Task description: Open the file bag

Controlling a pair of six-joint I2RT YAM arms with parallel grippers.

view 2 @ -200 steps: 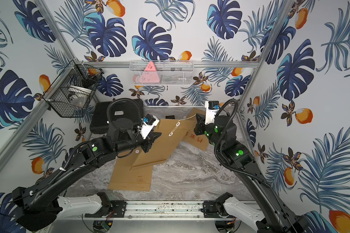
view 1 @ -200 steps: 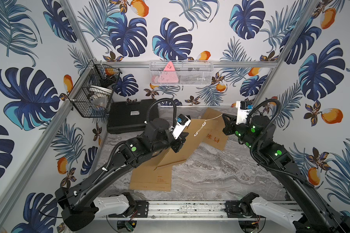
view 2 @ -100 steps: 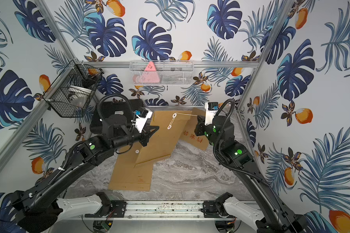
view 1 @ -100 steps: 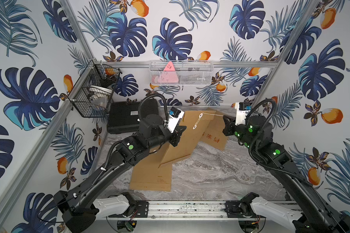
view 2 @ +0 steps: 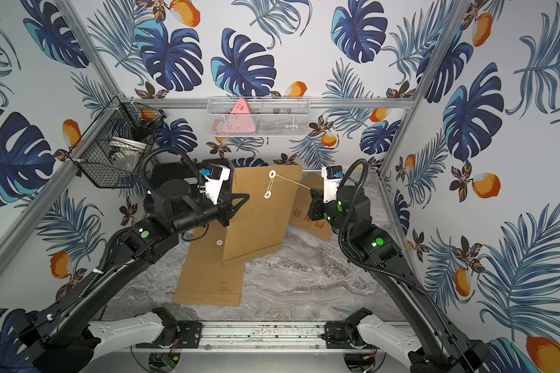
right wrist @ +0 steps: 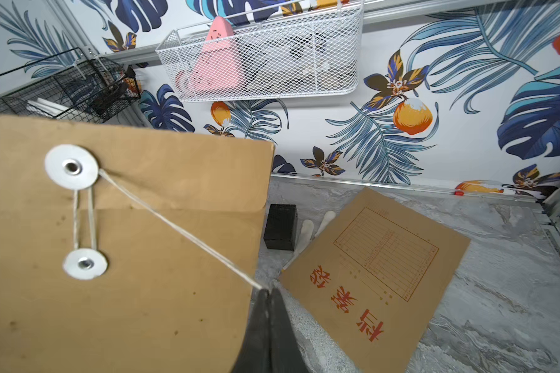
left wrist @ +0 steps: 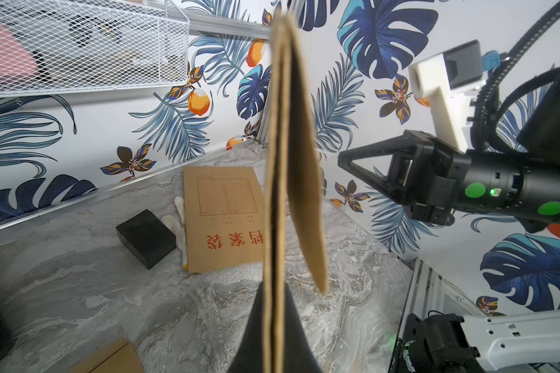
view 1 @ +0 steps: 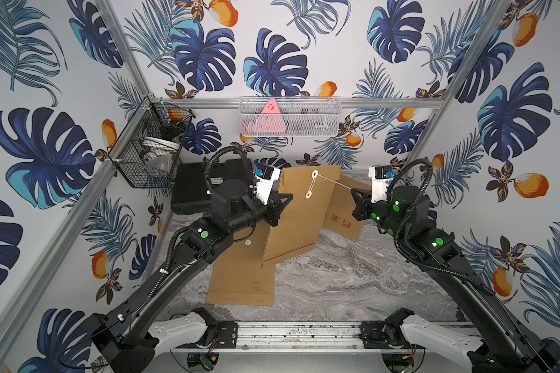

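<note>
Right wrist, brown file bag [right wrist: 143,290], string [right wrist: 175,225] taut

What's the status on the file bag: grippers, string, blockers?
Left gripper shut on file bag edge, bag tipped up. Right gripper shut on string, taut from upper disc; loop to lower disc not yet undone. Printed bag lies flat beyond, apart.

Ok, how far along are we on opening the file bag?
Done: the left gripper holds the file bag up by its edge, and the right gripper pinches the string. In hand: the string runs taut from the upper washer. Left: a loop joins it to the lower washer, and the flap lies shut.
</note>
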